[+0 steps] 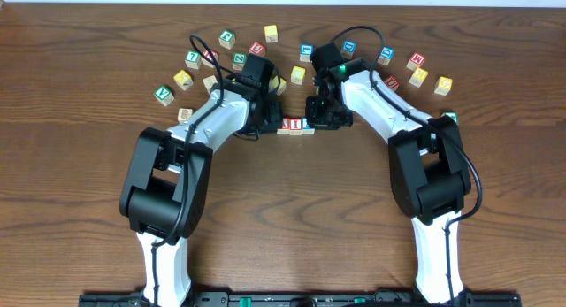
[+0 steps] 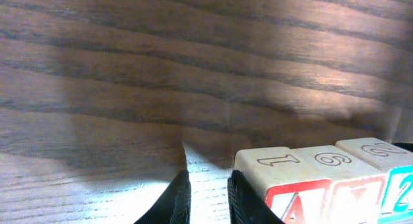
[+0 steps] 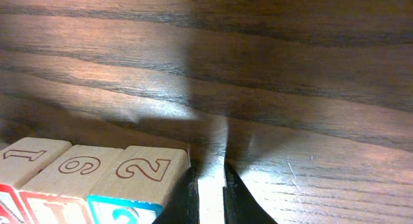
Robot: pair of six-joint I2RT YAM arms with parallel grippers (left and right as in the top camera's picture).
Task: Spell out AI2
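Note:
Three wooden letter blocks stand side by side in a row at the table's middle. In the left wrist view the A block is at the row's left end, then the middle block and the blue 2 block. My left gripper is nearly shut and empty, its right finger against the A block. In the right wrist view the 2 block touches the left finger of my right gripper, also nearly shut and empty. Overhead, the left gripper and right gripper flank the row.
Several loose letter blocks lie in an arc behind the arms, such as a green one, a yellow one and a yellow one at far right. Bare wood lies in front of the row.

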